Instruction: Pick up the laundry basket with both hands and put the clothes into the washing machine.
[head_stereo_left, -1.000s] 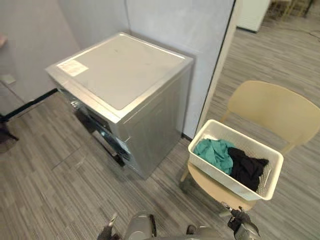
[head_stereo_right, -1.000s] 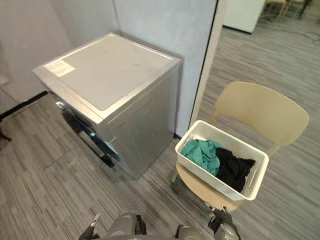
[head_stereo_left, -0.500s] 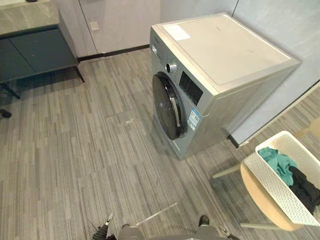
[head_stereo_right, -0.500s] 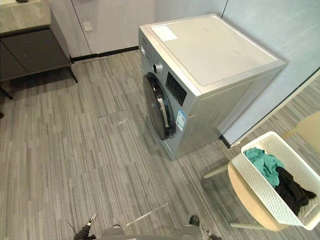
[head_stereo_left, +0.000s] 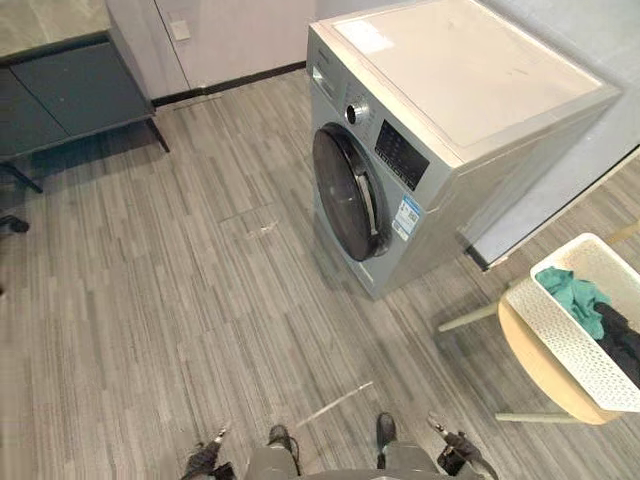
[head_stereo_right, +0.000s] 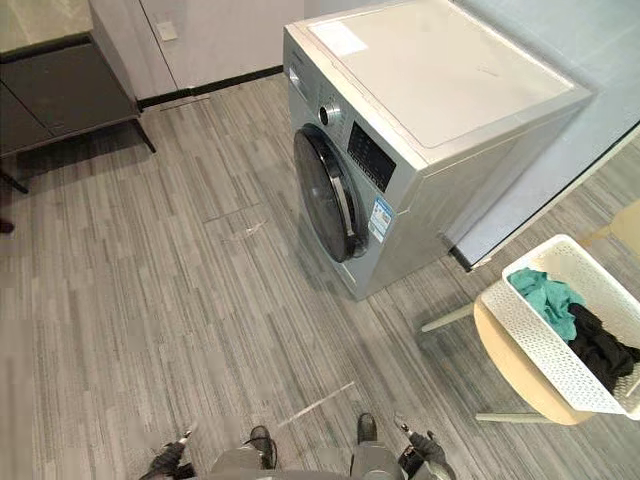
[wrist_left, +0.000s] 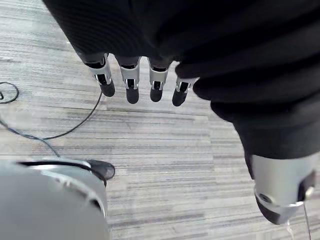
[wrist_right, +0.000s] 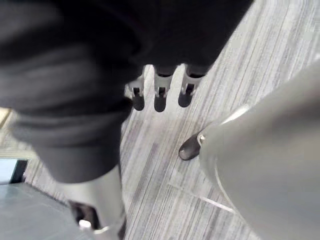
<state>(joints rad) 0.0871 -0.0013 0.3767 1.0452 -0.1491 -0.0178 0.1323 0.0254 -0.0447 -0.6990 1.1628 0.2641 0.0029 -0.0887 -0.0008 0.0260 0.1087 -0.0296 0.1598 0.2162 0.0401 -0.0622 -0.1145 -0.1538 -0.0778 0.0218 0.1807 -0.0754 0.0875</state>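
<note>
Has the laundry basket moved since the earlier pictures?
No. The basket still rests on the chair, right of the washing machine; the whole view shifted, so the camera moved.

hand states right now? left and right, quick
Left hand: open, fingers straight, holding nothing.
Right hand: open, fingers straight, holding nothing.

Left hand (wrist_left: 131, 82), right hand (wrist_right: 161, 94) — hanging, relaxed.

Grey plank floor (head_stereo_left: 150, 300), dk cabinet (head_stereo_left: 60, 95) far left, beige chair (head_stereo_left: 541, 374) rt.
</note>
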